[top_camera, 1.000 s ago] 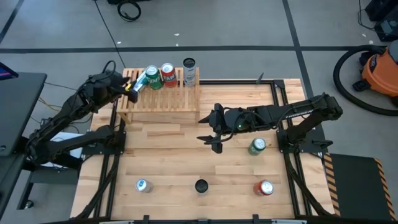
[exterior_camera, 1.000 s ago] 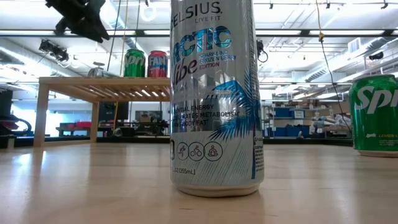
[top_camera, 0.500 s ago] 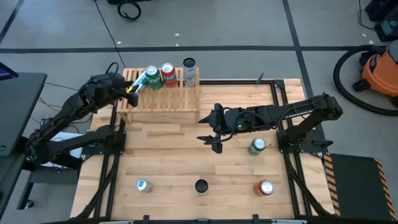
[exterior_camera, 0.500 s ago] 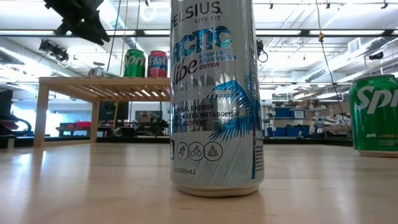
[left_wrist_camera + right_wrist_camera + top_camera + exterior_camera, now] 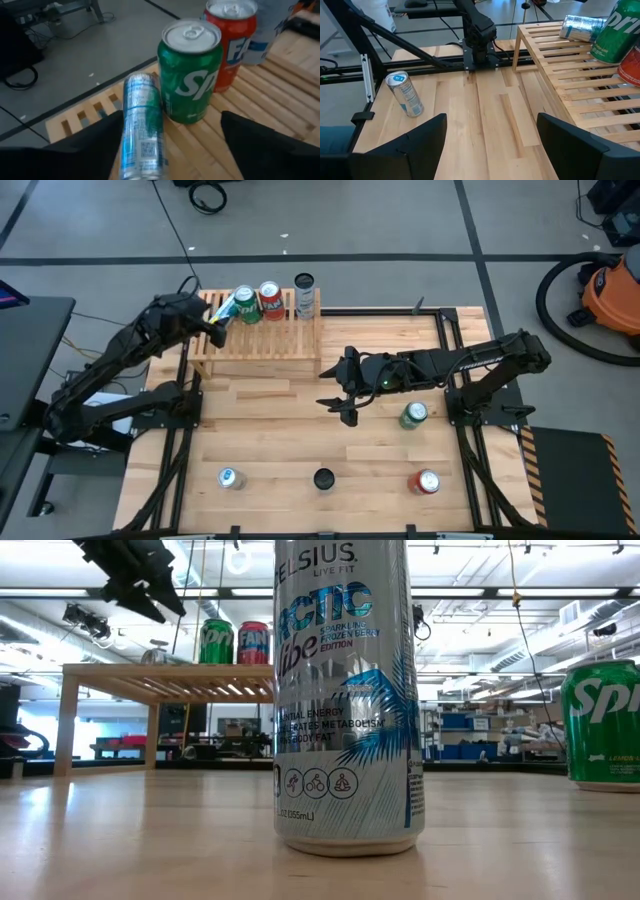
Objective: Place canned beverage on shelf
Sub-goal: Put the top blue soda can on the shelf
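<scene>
The left end effector (image 5: 167,145), fingers spread, straddles a slim silver can (image 5: 142,125) lying tilted on the shelf (image 5: 280,95) against the green can (image 5: 190,75) at its 9 o'clock

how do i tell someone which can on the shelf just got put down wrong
Find the shelf, the light-wood slatted rack at the table's far edge. At its left end, beside the upright green can, is a slim silver can. It alone lies on its side.
</scene>
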{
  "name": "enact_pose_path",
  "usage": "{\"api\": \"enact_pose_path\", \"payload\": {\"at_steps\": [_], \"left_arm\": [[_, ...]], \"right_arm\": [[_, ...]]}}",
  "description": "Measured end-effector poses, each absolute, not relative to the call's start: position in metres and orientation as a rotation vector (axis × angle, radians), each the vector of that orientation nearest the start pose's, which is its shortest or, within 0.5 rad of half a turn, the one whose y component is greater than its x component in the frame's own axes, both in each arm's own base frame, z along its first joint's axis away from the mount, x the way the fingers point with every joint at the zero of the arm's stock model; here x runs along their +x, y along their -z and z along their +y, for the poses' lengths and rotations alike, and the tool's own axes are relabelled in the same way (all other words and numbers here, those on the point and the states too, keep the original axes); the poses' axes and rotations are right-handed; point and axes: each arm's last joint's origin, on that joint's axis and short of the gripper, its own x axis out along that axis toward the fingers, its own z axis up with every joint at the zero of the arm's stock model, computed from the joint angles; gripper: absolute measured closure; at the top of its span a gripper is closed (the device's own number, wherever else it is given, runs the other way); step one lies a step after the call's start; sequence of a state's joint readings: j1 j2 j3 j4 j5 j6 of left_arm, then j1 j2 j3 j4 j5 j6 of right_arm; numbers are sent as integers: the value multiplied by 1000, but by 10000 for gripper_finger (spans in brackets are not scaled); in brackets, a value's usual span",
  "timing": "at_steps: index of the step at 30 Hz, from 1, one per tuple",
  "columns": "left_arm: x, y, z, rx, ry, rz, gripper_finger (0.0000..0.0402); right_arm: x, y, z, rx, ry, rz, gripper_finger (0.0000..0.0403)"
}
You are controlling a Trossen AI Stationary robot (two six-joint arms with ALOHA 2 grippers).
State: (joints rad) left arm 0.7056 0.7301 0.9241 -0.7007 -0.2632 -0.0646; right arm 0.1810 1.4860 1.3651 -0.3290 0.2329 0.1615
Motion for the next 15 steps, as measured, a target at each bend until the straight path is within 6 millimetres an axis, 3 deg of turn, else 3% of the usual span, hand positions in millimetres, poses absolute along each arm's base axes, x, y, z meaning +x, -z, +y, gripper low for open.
{"api": "enact_pose_path", "payload": {"at_steps": [5,15], "left_arm": [[102,-347,97,-184,-955,584,9],[117,-360,110,-211,-935,762,2]], "right_arm": [[330,-355,54,67,86,434,84],[330,-355,54,67,86,432,84]]}}
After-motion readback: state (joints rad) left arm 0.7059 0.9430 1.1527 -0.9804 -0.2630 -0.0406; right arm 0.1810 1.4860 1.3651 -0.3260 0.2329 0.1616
